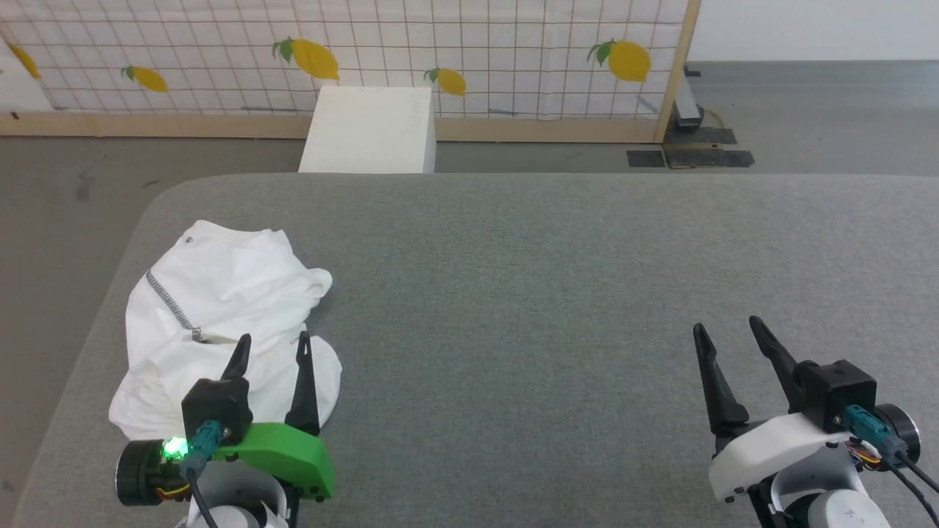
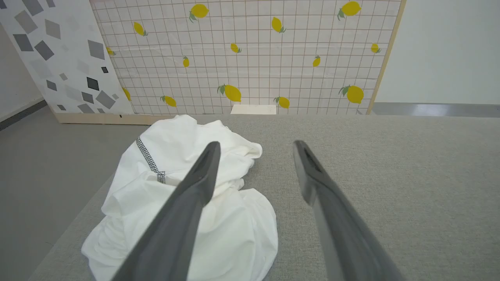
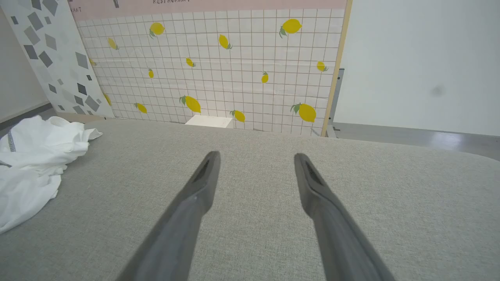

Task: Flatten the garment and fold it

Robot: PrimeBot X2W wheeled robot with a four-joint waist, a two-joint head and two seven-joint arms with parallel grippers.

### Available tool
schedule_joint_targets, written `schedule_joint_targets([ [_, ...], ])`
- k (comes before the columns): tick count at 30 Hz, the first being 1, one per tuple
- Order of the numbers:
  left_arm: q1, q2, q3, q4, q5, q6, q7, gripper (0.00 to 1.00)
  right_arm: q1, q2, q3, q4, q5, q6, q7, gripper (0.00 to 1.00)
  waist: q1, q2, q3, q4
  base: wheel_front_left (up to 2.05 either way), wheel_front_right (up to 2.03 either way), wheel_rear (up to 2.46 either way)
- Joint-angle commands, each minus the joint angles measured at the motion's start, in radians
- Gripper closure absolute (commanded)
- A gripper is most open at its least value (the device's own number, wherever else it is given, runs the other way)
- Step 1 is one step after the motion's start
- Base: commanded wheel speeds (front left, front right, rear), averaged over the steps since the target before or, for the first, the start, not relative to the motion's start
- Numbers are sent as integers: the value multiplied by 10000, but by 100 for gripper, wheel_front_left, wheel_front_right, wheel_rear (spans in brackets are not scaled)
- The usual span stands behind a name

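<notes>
Garment (image 1: 220, 323) lies crumpled in a heap by the left edge of the bench (image 1: 513, 293), toward the far corner. The left pincer (image 1: 273, 339) hangs over its near part, fingers spread and empty. The right pincer (image 1: 727, 325), also spread and empty, is well apart, near the right edge. I judge it is best to find two free edges, take one layer each, and pull outward slowly. The bench has a grey cloth cover. Beyond its far edge stand a white box (image 1: 370, 132) and a lemon-printed screen (image 1: 477, 44).

White T-shirt (image 1: 242, 293) with a dark grey zigzag seam (image 1: 170, 301); grey worktop (image 1: 550, 293); white grid backdrop (image 1: 477, 37) printed with yellow lemons (image 1: 315, 59); white box (image 1: 370, 132).
</notes>
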Motion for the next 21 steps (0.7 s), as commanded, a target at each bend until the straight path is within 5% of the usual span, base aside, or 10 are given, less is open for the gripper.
schedule_joint_targets([
  [1,132,-10,1,24,-139,60,-134,0,82,1,9,77,105,-3,-139,0,0,0,1,156,0,0,0],
  [21,406,4,35,165,-419,155,-543,0,178,2,142,568,547,-5,-550,0,0,0,-115,1804,0,0,0],
])
